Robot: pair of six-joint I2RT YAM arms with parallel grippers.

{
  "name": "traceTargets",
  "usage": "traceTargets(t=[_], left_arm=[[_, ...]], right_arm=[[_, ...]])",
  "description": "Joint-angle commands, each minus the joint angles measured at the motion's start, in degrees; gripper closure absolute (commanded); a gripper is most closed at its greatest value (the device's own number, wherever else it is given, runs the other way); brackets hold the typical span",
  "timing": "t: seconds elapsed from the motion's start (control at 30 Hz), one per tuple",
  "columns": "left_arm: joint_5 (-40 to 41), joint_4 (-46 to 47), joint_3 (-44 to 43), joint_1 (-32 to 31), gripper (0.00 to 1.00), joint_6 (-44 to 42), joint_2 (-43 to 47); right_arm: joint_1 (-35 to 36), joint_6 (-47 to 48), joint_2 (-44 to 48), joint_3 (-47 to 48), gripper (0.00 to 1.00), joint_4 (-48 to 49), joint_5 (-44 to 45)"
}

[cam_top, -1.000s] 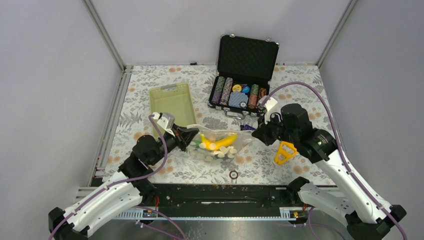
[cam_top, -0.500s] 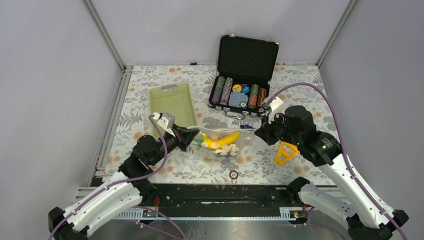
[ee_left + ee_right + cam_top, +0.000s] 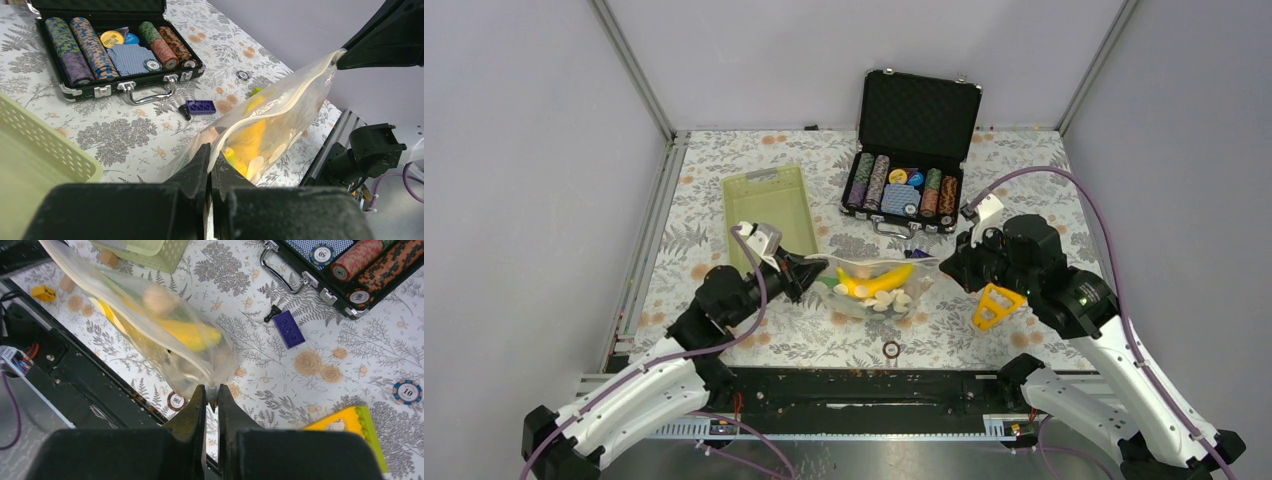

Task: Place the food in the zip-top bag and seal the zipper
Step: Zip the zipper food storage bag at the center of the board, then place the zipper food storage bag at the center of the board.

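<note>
Two grippers share the zip-top bag [image 3: 876, 292], which hangs between them above the table; left gripper [image 3: 810, 271] is clamped on one end of the mouth edge, right gripper [image 3: 943, 264] on the other; the zipper [image 3: 282, 102] runs straight between them, so neither arm is nearer; a yellow banana [image 3: 879, 279] and white bulbs [image 3: 886, 300] sag inside the clear plastic.

top: high, looking down on table [image 3: 1024, 170] | wrists: close, facing each other along bag [image 3: 280, 107] | shared: chip case [image 3: 100, 5]
</note>
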State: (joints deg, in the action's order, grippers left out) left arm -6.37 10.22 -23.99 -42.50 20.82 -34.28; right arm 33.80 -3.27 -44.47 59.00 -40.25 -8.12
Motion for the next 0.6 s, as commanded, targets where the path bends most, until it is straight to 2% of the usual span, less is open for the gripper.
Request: traceTargets(t=[0.0, 0.1, 0.27, 0.57], left_arm=[[-4.3, 8.1, -2.7, 1.0, 1.00, 1.2, -2.2], [-9.1, 11.5, -3.8, 0.9, 1.00, 3.7, -5.2], [-14.3, 16.4, -5.4, 0.9, 1.00, 7.4, -10.6], [-15.4, 21.6, -8.0, 0.6, 1.00, 14.0, -18.8]], right_arm=[[-1.1, -5.5, -0.2, 4.8, 1.00, -0.1, 0.6], [-1.1, -9.1, -0.2, 6.4, 1.00, -2.2, 3.6], [-1.1, -13.7, -2.4, 10.0, 1.00, -12.6, 20.3], [-1.1, -10.6, -1.4, 7.9, 0.99, -17.0, 28.2]])
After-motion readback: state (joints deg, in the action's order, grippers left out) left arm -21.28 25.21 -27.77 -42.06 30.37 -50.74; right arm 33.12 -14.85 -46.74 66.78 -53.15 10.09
